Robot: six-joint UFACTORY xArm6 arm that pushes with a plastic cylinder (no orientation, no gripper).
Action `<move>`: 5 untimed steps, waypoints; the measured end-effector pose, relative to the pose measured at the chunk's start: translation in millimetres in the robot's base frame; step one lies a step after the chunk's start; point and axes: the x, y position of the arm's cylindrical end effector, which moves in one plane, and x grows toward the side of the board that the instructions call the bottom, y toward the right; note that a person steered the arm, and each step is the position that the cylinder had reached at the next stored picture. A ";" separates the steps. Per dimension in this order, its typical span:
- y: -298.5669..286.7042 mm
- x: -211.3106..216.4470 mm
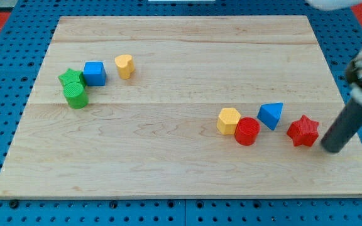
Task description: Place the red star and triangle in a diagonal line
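Observation:
The red star [303, 130] lies near the view's right edge of the wooden board [181, 169]. The blue triangle [271, 115] lies just up and to the left of it, a small gap apart. My tip [332, 149] rests on the board just right of the red star and slightly below it, close but apart. The dark rod rises from it toward the view's upper right.
A red cylinder [247, 131] touches a yellow hexagon [229, 120] left of the triangle. At the view's upper left sit a green star [70, 78], a green cylinder [76, 95], a blue cube [94, 73] and a yellow heart [125, 65].

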 end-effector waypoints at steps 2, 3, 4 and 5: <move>-58.0 -13.8; -66.8 -0.3; -76.2 -11.0; -106.7 -55.9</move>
